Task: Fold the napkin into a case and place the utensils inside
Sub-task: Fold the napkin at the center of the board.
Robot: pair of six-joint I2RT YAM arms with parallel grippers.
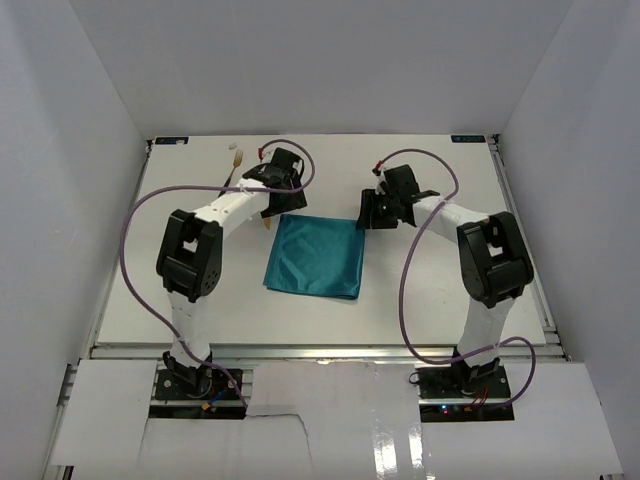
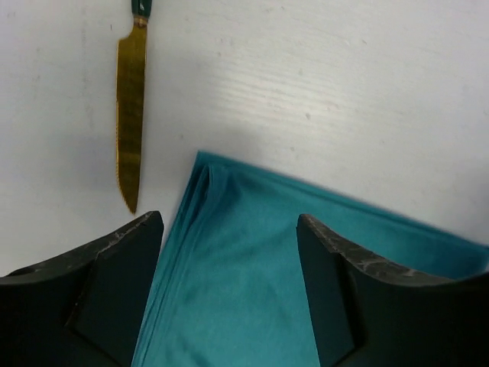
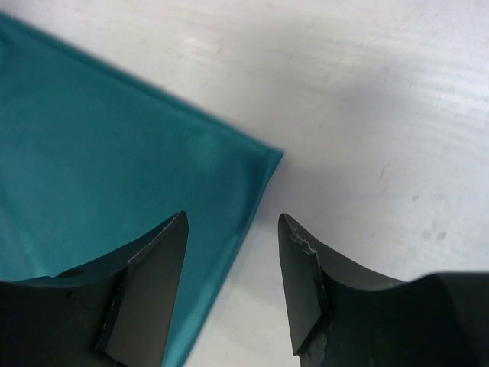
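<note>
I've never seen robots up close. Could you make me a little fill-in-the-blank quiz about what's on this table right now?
1. Beside the folded napkin, not touching it, lies a gold-bladed ____.
2. The left hand and the right hand are both ____, gripping nothing.
3. The fork lies toward the far ____ side of the table.
Missing words: knife; open; left.

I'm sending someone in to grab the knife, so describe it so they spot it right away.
Find the teal napkin on the white table. Beside its far left corner, not touching, lies the knife: a slim gold serrated blade, unlike the pale-headed fork farther back.
</note>
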